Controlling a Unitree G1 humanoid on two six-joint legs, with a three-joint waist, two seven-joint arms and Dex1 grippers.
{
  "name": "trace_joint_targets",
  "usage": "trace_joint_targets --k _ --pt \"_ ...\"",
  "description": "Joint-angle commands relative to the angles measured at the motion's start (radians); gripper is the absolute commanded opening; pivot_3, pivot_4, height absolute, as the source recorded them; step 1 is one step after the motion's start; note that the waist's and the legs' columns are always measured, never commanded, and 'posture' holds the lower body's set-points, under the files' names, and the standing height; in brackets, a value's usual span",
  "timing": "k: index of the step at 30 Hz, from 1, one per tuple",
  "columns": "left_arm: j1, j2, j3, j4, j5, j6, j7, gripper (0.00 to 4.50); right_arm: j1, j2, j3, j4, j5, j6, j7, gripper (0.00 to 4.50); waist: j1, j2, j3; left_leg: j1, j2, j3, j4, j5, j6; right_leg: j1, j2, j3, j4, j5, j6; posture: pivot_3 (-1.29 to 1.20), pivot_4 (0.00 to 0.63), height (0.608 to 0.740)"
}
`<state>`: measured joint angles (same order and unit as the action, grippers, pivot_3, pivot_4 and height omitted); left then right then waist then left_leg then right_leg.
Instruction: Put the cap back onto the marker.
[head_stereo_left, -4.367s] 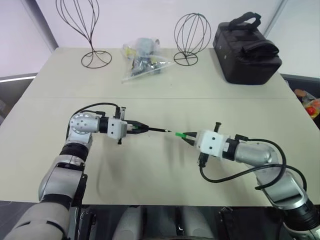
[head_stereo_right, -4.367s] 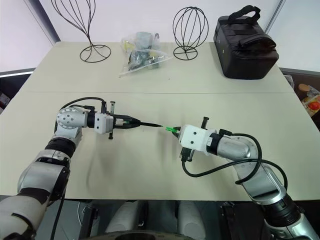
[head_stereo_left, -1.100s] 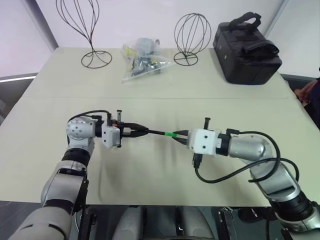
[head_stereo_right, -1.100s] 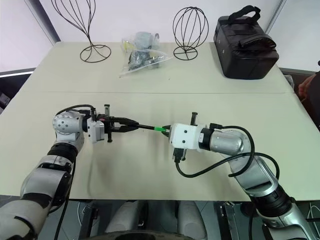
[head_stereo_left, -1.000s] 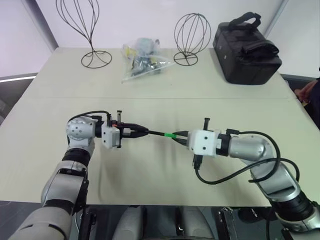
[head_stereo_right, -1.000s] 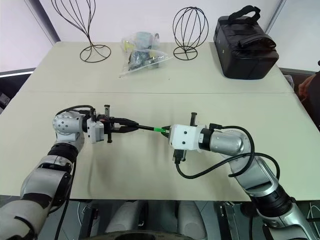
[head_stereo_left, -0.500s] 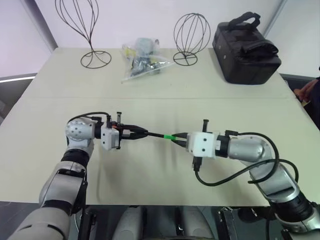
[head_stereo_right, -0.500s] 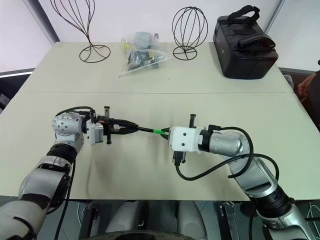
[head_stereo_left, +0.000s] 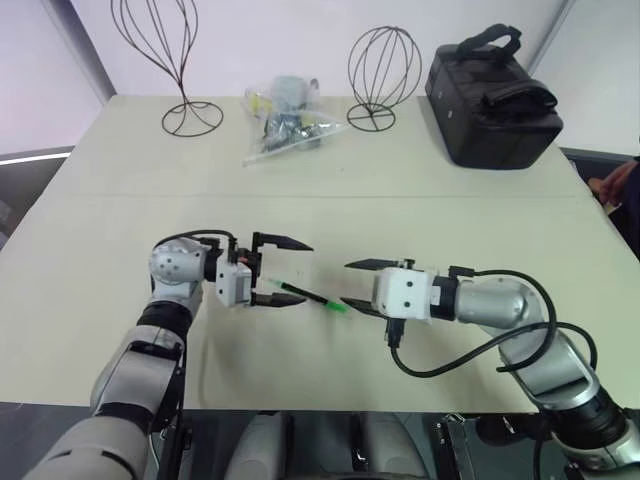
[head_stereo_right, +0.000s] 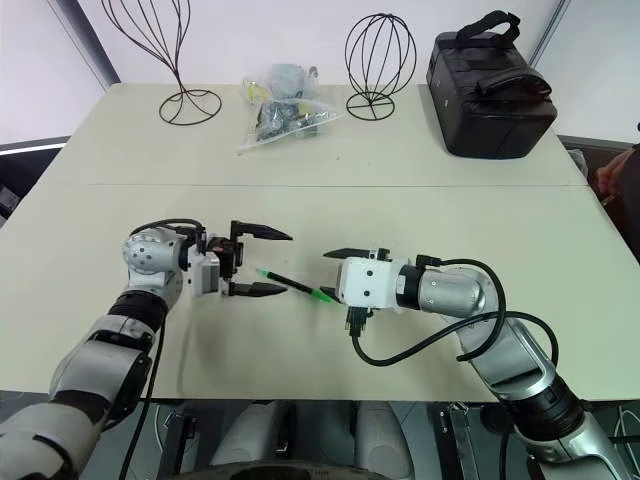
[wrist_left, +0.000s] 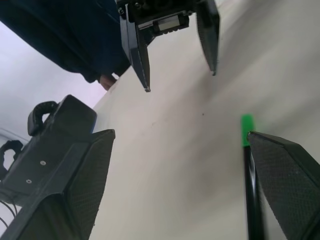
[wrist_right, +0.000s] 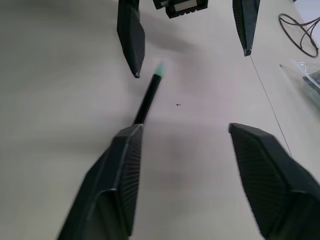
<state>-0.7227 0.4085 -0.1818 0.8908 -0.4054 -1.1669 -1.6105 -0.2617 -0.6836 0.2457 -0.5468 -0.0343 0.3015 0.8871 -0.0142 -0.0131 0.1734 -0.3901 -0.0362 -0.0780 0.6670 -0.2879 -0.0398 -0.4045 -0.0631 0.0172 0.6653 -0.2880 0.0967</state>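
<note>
Both sets of jaws stand open and hold nothing. Left gripper (head_stereo_left: 278, 271): one black finger above, one below, pointing toward the right gripper; the lower finger's tip lies just beside the near end of the marker (head_stereo_left: 298, 294), contact not resolvable. Right gripper (head_stereo_left: 354, 285): fingers parted less widely, pointing back toward the left gripper; its lower finger sits just beside the capped end. Marker: thin dark stick, lying slantwise between the two grippers over the beige table (head_stereo_left: 420, 190), free of both. Cap (head_stereo_left: 338, 307): bright green, seated on the marker's end nearer the right gripper. Head views add the far table edge: two wire stands (head_stereo_left: 384, 66), a clear bag of small items (head_stereo_left: 285, 118) between them, a black bag (head_stereo_left: 492, 98) to the right, and a person's hand (head_stereo_left: 605, 186) at the right edge. Left wrist view: own two fingers frame the scene, the green cap (wrist_left: 246, 129) and dark barrel run alongside one finger, the right gripper's parted fingers face it, the black bag and a dark-clothed person behind. Right wrist view: the marker's opposite, pale green end (wrist_right: 159, 68) close by one finger of the left gripper, with one wire stand base at the edge.
</note>
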Motion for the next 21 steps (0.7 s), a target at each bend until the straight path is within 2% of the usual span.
trace_joint_targets --k 1,8,11,15,21 --pt "-0.004 0.003 0.015 -0.026 -0.015 -0.008 -0.004 4.50 0.008 -0.011 -0.020 -0.039 0.008 -0.006 -0.006 2.68 0.000 0.000 0.000 0.000 0.000 0.000 0.000 0.000 0.000 0.000 0.000 0.000 0.000 0.000 0.000 0.00 0.150 0.740" --pt "-0.028 0.034 0.058 0.000 0.030 0.049 0.085 4.50 0.102 -0.026 -0.085 -0.074 0.022 0.036 -0.047 2.68 0.001 0.000 0.000 0.000 0.000 0.000 0.000 0.000 0.000 0.000 0.000 0.000 0.000 0.000 0.000 0.00 0.150 0.740" --pt "-0.013 0.068 0.073 -0.031 0.053 0.119 0.138 4.50 0.174 0.019 -0.149 -0.120 0.052 0.103 -0.111 2.68 0.000 0.000 0.000 0.000 0.000 0.000 0.000 0.000 0.000 0.000 0.000 0.000 0.000 0.000 0.000 0.00 0.150 0.740" --pt "0.058 0.118 0.098 -0.151 0.077 0.374 0.285 4.50 0.256 0.118 -0.238 -0.186 0.084 0.208 -0.231 2.68 -0.002 0.000 0.000 0.000 0.000 0.000 0.000 0.000 0.000 0.000 0.001 0.000 0.000 0.000 0.000 0.00 0.150 0.740" --pt "0.387 0.161 0.183 -0.654 0.013 0.941 0.639 4.50 0.330 0.328 -0.325 -0.316 0.074 0.354 -0.473 2.68 -0.004 0.001 -0.001 0.000 0.003 0.000 -0.002 0.000 0.000 -0.001 0.000 0.002 0.000 0.000 0.000 0.00 0.150 0.740"
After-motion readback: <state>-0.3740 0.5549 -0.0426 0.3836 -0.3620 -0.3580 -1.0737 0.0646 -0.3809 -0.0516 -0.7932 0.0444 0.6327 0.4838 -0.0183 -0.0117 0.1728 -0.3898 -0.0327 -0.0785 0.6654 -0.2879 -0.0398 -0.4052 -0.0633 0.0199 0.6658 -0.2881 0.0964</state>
